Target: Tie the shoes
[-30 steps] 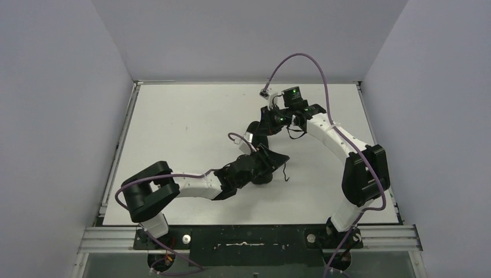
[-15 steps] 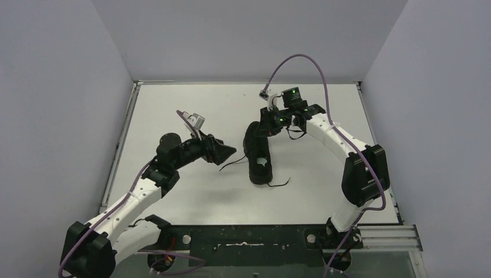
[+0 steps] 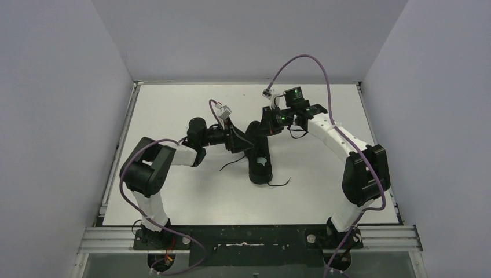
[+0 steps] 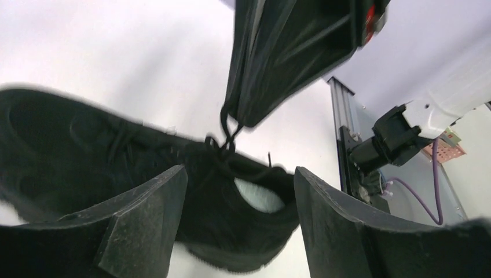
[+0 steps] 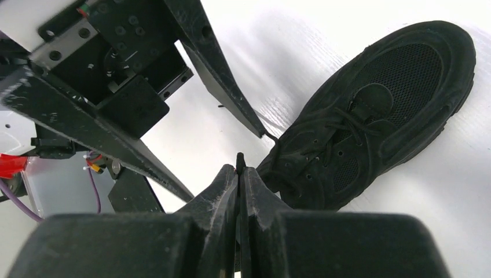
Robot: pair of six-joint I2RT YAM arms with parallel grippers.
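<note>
Pinching a thin black lace (image 5: 237,157) in my right gripper (image 5: 238,172), jaws pressed fully together on it, just above the lacing of the all-black low mesh-panelled sneaker (image 5: 370,110). My left gripper (image 4: 237,176) is spread wide and holds nothing, its black fingers (image 4: 145,220) hanging on either side of the laced area, facing the right gripper's tip. The sneaker sits on its sole mid-way across the white table (image 3: 173,110), between both arms, toe toward the far edge, with a loose lace end (image 3: 230,163) trailing on the tabletop to its left.
</note>
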